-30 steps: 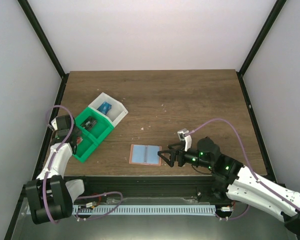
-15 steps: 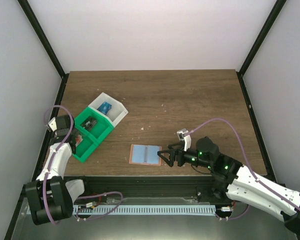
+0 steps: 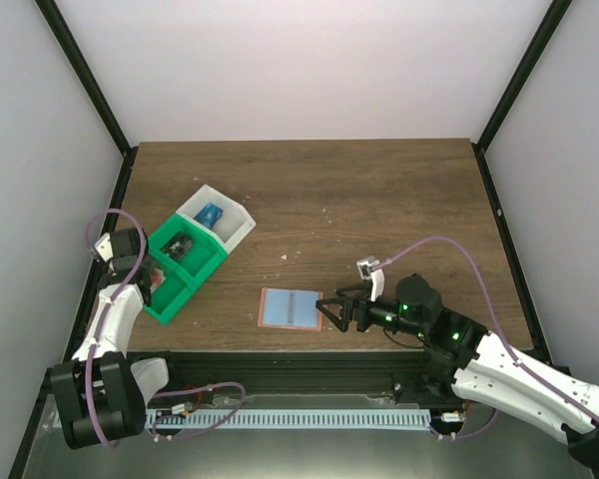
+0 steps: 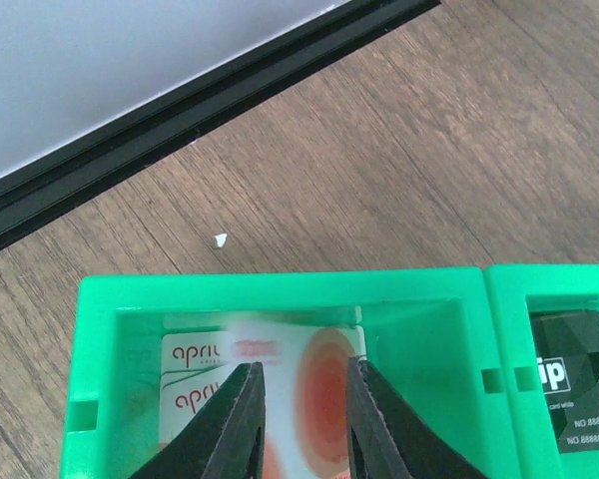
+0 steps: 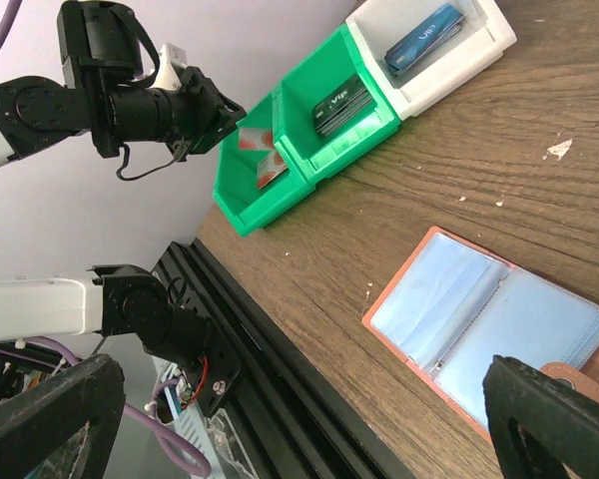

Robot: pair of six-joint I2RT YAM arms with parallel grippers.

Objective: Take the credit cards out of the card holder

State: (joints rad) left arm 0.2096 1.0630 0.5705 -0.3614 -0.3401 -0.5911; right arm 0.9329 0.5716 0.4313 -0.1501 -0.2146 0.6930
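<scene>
**Depositing the last card.** The left jaws hang over the near compartment of the green tray (image 4: 280, 289), by the bench's left edge. They stand slightly parted and grasp nothing. The red-and-white card (image 4: 309, 399) lies loose below them, tilted inside the compartment. The dark card (image 4: 574, 384) sits in the tray's other compartment, and the blue card (image 5: 424, 35) in the white tray (image 5: 459, 70) beyond.

The holder (image 3: 290, 307) lies open and flat near the middle of the near edge, and its pockets show no card. The right jaws, spread wide and empty, sit just beside the holder's right edge, by its tab.

Judgement: removal appears complete. The next move calls only for the left arm to rise straight clear of the tray walls without catching the card.
</scene>
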